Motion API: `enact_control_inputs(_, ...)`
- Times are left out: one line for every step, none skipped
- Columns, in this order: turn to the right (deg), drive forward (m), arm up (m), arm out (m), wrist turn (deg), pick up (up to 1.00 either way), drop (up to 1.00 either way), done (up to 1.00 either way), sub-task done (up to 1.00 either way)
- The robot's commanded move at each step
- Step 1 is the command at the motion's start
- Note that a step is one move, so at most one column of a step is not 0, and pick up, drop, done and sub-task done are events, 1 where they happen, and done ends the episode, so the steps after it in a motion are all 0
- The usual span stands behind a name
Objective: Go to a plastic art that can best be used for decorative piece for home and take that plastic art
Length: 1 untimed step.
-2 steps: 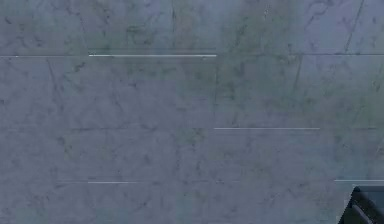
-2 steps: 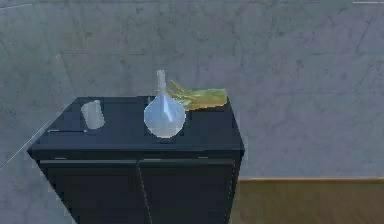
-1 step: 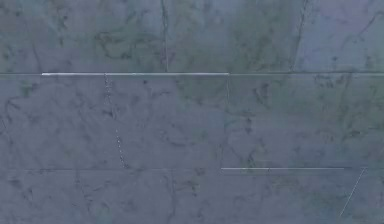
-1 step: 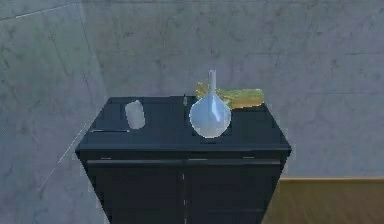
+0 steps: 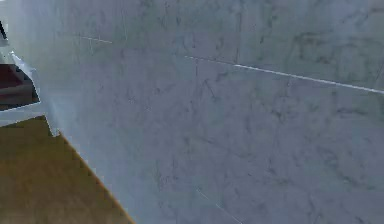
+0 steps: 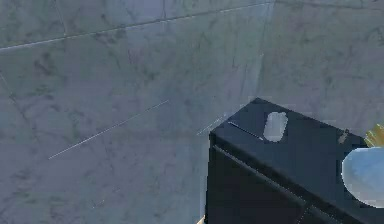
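In the arm side view a black cabinet (image 6: pixel 250 170) stands at the lower right against a grey marble wall (image 6: pixel 120 90). On its top lies a small whitish, rounded object (image 6: pixel 275 125) near the back edge. A larger pale blue rounded object (image 6: pixel 365 175) sits at the right edge, cut off by the frame. A small yellowish thing (image 6: pixel 377 135) pokes in just above it. I cannot tell which of these is the plastic art.
The forward view faces a grey marble wall (image 5: pixel 230 120) at very close range. A strip of brown wooden floor (image 5: pixel 45 180) shows at the lower left. A white piece of furniture (image 5: pixel 20 90) with dark parts stands at the left edge.
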Motion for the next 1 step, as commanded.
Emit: enact_control_inputs(-45.0,0.00,0.00,0.00,0.0,0.00,0.00,0.00,0.00)
